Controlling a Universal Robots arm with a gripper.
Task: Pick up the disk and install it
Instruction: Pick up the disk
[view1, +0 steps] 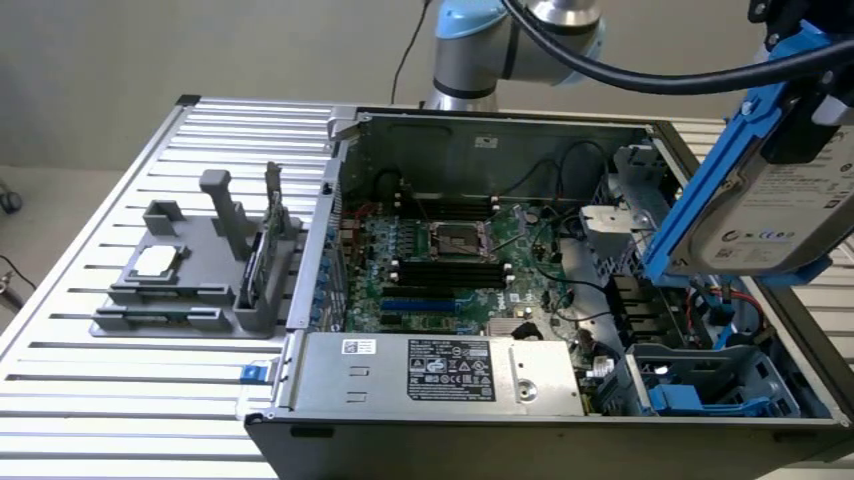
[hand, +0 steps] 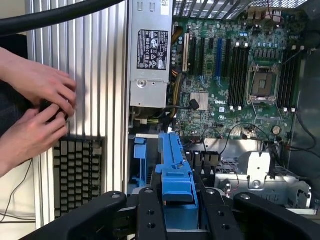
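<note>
The arm (view1: 514, 35) rises behind the open computer case (view1: 400, 440) and is cut off by the picture's upper edge; a thick black cable (view1: 641, 70) sweeps from it toward the wrist. The claw (hand: 177, 202) hangs above the case's drive-bay end, its black fingers (hand: 150, 212) closed tight on the blue carrier of the disk (view1: 774, 205). The disk is lifted clear of the case, upright and slightly tilted, label side toward the exterior camera.

Directly under the claw sits a blue drive bay (view1: 694, 392); beyond it lie the motherboard (hand: 235, 75) and the silver power supply (hand: 147, 60).

From the wrist only the carrier's blue edge shows, and the disk's metal body is hidden. Off to the claw's side, outside the case, a person's two hands (hand: 37, 107) grip something small and dark, hard to make out, near a keyboard (hand: 77, 175) beside the slotted surface (view1: 120, 400).
</note>
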